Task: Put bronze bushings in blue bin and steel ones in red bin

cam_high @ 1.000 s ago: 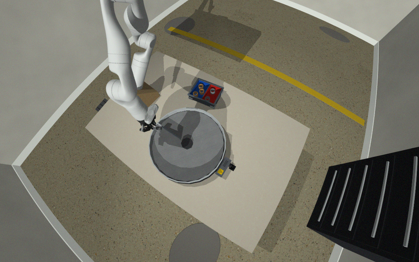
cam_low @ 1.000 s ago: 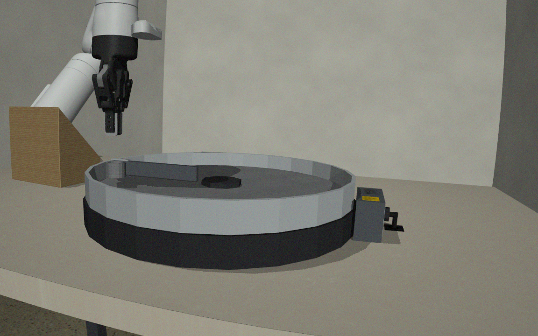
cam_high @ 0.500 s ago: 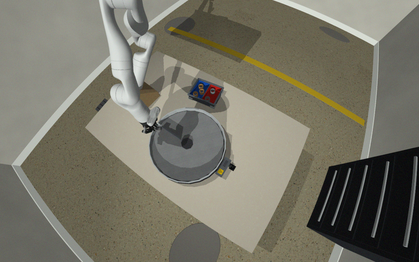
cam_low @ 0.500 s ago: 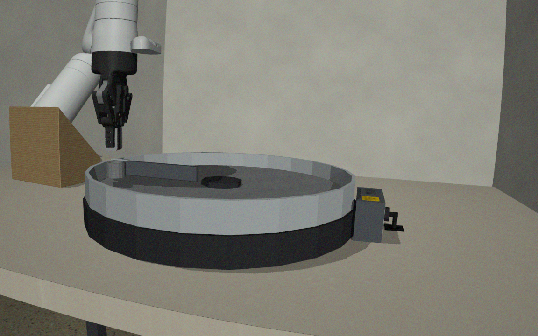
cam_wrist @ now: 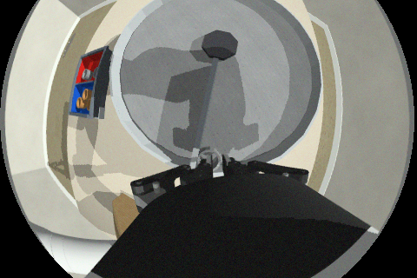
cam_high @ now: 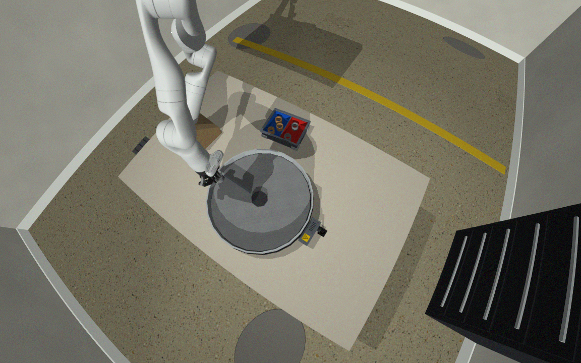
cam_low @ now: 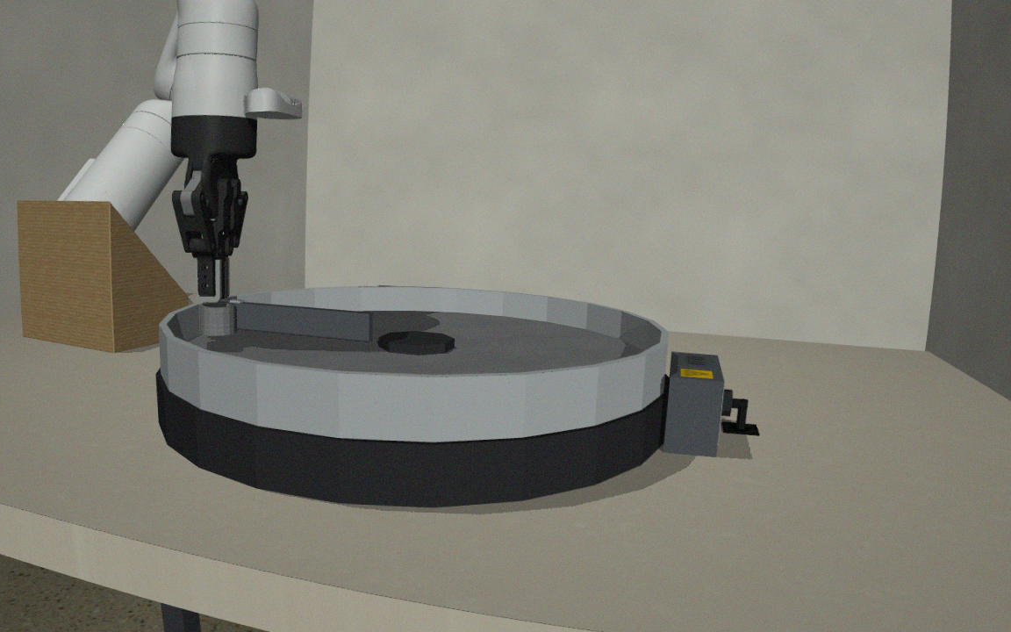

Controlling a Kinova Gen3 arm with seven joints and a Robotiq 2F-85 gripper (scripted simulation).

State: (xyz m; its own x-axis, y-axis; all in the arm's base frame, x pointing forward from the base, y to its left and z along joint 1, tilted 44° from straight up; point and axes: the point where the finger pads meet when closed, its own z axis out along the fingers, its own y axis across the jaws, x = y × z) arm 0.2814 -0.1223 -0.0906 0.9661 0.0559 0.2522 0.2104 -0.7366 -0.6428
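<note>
A grey steel bushing (cam_low: 218, 320) (cam_wrist: 200, 158) stands on the turntable (cam_high: 283, 176) (cam_low: 430, 400) (cam_wrist: 261, 22), inside the rim and beside the outer end of the straight bar (cam_low: 301, 322) (cam_wrist: 208, 100). My gripper (cam_high: 217, 176) (cam_low: 214, 296) (cam_wrist: 217, 162) points down just above this bushing, open by a narrow gap and holding nothing. The fingers partly cover the bushing in the wrist view. Three bronze bushings (cam_high: 279, 126) (cam_wrist: 86, 94) lie in the blue bin (cam_high: 272, 120). Two steel bushings (cam_high: 294, 125) (cam_wrist: 86, 74) lie in the red bin (cam_high: 299, 132) (cam_wrist: 93, 62).
A dark hub (cam_high: 259, 198) (cam_low: 416, 342) (cam_wrist: 220, 45) sits at the turntable's centre. A grey motor box (cam_high: 309, 232) (cam_low: 694, 416) is at its side. A wooden wedge (cam_high: 208, 133) (cam_low: 65, 275) (cam_wrist: 123, 213) stands by the arm. A black drawer cabinet (cam_high: 522, 280) stands beyond the table.
</note>
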